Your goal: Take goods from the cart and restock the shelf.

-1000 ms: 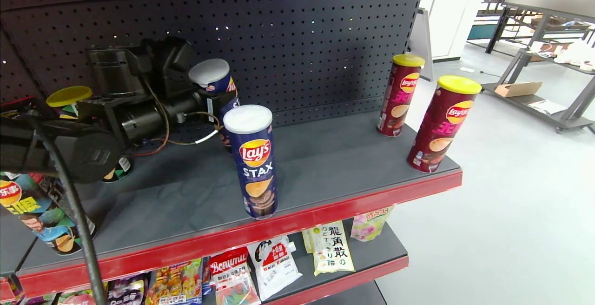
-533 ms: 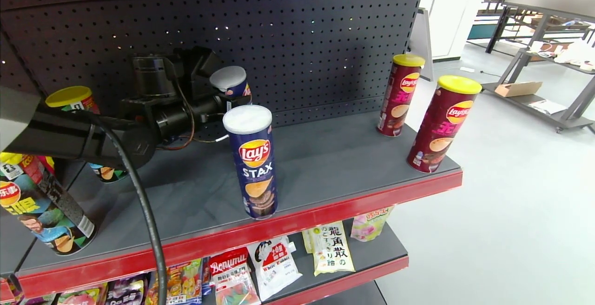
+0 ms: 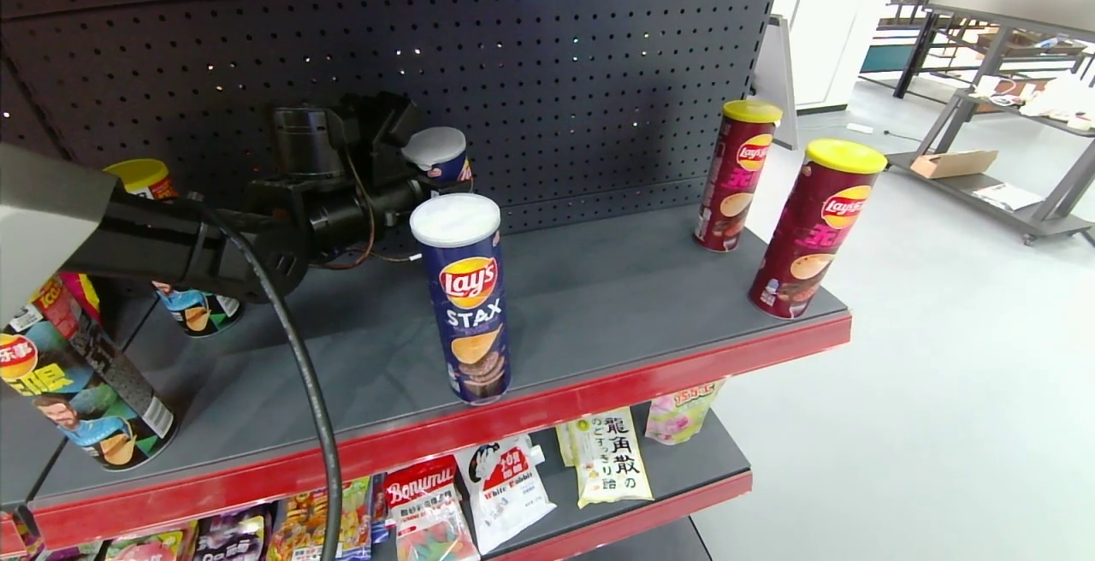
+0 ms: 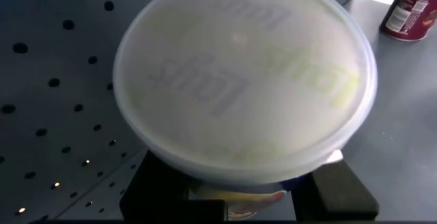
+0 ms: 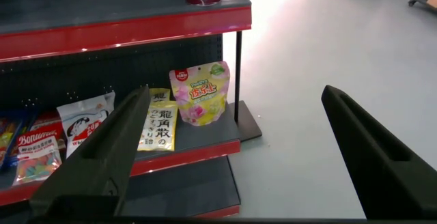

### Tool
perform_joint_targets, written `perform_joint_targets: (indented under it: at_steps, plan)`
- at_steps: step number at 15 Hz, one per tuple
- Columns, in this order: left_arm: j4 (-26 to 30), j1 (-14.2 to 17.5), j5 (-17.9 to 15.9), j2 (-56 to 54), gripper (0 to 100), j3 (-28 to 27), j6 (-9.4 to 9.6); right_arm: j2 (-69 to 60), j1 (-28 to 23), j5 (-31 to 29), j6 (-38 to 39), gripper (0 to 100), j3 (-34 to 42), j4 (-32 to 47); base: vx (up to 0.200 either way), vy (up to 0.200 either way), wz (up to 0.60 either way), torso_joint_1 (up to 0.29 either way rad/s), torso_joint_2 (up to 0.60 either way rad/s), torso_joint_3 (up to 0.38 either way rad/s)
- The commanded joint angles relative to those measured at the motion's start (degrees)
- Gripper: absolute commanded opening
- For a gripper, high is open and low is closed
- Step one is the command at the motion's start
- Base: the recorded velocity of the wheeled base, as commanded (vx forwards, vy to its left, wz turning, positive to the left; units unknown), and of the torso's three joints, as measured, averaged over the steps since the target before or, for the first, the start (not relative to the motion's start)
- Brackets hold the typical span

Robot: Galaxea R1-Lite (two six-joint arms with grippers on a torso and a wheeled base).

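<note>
A blue chip can with a white lid [image 3: 438, 153] is held over the back of the upper shelf [image 3: 599, 296], close to the pegboard, with my left gripper [image 3: 411, 187] shut on its body. In the left wrist view the lid [image 4: 242, 80] is seen from above, with the black fingers [image 4: 341, 191] on either side below it. A second blue can [image 3: 463, 298] stands upright at the shelf's front edge, just in front of the held one. My right gripper [image 5: 239, 162] hangs open and holds nothing, low down and facing the lower shelf.
Two red cans with yellow lids [image 3: 736, 174] [image 3: 817, 227] stand at the shelf's right end. More cans [image 3: 81, 390] [image 3: 141, 178] stand at the left. Snack bags [image 3: 505, 488] [image 5: 199, 93] lie on the lower shelf. Bare shelf lies between the blue and red cans.
My left arm has carried the held blue can to the right and farther back toward the pegboard, behind the front blue can. The other cans have stayed put.
</note>
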Motion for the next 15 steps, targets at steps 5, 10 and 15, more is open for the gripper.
perform_joint_targets:
  at_steps: [5, 10, 15]
  plan:
    - [3.75, 0.09, -0.13, -0.72, 0, -2.16, -0.36, -0.02, 0.02, 0.02, -0.02, 100, 0.01, 0.02, 0.0, 0.0, 0.0, 0.0, 0.0, 0.0]
    - [6.48, 0.18, -0.57, -2.83, 0, -2.69, -0.27, -0.02, 0.02, 0.02, -0.02, 100, 0.01, 0.02, 0.0, 0.0, 0.0, 0.0, 0.0, 0.0]
    - [6.74, 0.71, -0.48, -2.92, 0, -1.02, -0.27, -0.02, 0.02, 0.02, -0.02, 100, 0.01, 0.02, 0.0, 0.0, 0.0, 0.0, 0.0, 0.0]
